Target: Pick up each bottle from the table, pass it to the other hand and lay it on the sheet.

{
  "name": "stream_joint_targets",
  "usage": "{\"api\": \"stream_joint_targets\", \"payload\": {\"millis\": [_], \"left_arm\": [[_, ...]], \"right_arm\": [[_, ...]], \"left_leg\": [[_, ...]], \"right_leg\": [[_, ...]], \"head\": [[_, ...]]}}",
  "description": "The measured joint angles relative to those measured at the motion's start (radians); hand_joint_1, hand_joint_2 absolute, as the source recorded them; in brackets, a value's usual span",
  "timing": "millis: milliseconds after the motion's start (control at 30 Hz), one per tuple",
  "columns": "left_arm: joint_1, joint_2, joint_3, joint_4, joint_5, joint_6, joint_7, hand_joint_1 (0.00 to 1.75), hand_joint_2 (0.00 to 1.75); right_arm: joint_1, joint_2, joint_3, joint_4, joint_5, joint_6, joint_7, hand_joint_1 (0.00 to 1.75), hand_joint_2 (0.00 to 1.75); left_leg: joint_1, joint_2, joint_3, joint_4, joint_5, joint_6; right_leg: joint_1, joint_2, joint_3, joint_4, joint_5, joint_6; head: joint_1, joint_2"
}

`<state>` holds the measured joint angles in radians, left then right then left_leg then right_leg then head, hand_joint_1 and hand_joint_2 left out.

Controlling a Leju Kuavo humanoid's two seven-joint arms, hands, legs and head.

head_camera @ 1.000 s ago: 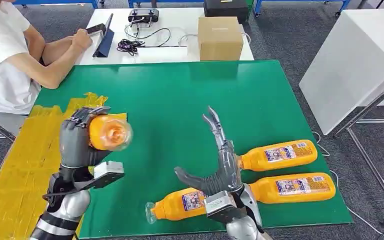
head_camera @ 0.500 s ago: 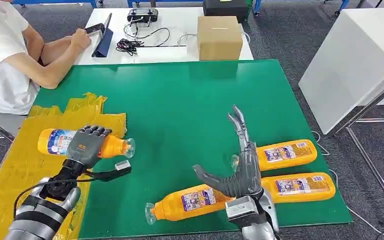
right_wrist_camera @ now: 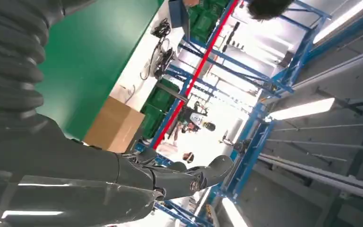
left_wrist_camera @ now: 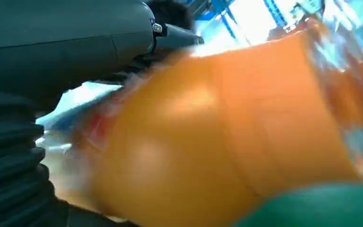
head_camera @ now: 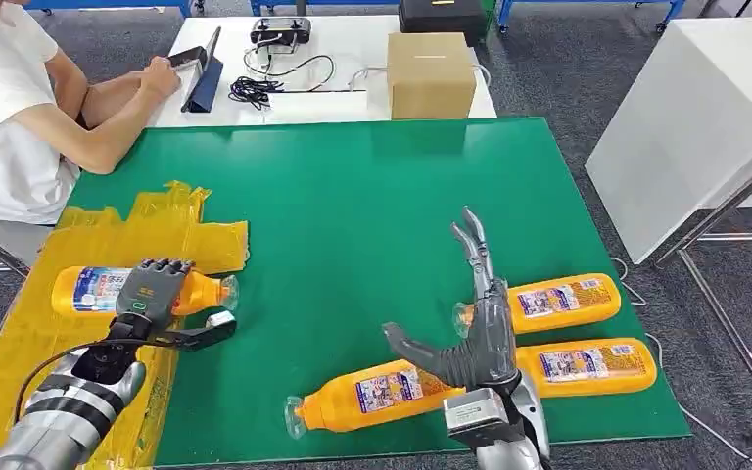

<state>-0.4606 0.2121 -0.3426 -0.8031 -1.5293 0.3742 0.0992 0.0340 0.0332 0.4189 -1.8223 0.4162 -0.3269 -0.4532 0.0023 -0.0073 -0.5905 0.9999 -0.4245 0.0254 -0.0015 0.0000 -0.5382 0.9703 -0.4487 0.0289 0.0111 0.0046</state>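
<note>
My left hand (head_camera: 150, 290) grips an orange bottle (head_camera: 98, 291) that lies sideways on the yellow sheet (head_camera: 49, 343) at the table's left side, its clear cap end pointing right. The left wrist view shows the same bottle (left_wrist_camera: 227, 137) blurred and very close against my left hand (left_wrist_camera: 66, 52). My right hand (head_camera: 475, 328) hovers open with fingers spread and pointing away, above the front right of the green mat (head_camera: 352, 206). Three more orange bottles lie on the mat: one (head_camera: 367, 396) near the front edge, two (head_camera: 560, 302) (head_camera: 587, 365) to the right. My right hand (right_wrist_camera: 123, 175) holds nothing.
A person in a white shirt (head_camera: 0, 108) sits at the far left, arms resting by a tablet (head_camera: 204, 73). A cardboard box (head_camera: 431, 73) and cables stand on the white table behind the mat. A white panel (head_camera: 685, 127) stands to the right.
My left hand has turned the bottle from pointing at the camera to lying flat and lowered it leftward onto the yellow sheet. My right hand has drifted right, still open.
</note>
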Motion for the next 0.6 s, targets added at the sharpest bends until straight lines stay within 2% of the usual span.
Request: {"api": "stream_joint_targets", "payload": {"millis": [333,367,600], "left_arm": [[-0.009,-0.042,0.047,0.051,0.043,0.059,-0.016,0.00,1.75],[-0.009,-0.043,0.049,0.052,0.042,0.060,-0.017,0.00,0.00],[0.008,-0.063,0.080,0.039,0.149,0.081,-0.103,0.00,0.00]], "right_arm": [[0.000,0.000,0.000,0.000,0.010,-0.005,0.008,0.00,1.75],[0.000,0.000,0.000,0.000,0.010,-0.004,0.008,0.00,1.75],[0.001,0.000,0.000,0.000,0.010,-0.013,0.011,0.00,1.75]], "left_leg": [[0.000,-0.001,0.001,0.000,0.000,-0.001],[0.000,-0.001,0.001,0.000,0.000,-0.001],[0.000,-0.001,0.001,0.000,0.000,-0.001]], "right_leg": [[0.000,0.000,0.001,0.000,0.000,0.000],[0.000,0.000,0.001,0.000,0.000,0.000],[0.000,0.000,0.001,0.000,0.000,0.000]], "head": [[0.000,0.000],[0.000,0.000],[0.000,0.000]]}}
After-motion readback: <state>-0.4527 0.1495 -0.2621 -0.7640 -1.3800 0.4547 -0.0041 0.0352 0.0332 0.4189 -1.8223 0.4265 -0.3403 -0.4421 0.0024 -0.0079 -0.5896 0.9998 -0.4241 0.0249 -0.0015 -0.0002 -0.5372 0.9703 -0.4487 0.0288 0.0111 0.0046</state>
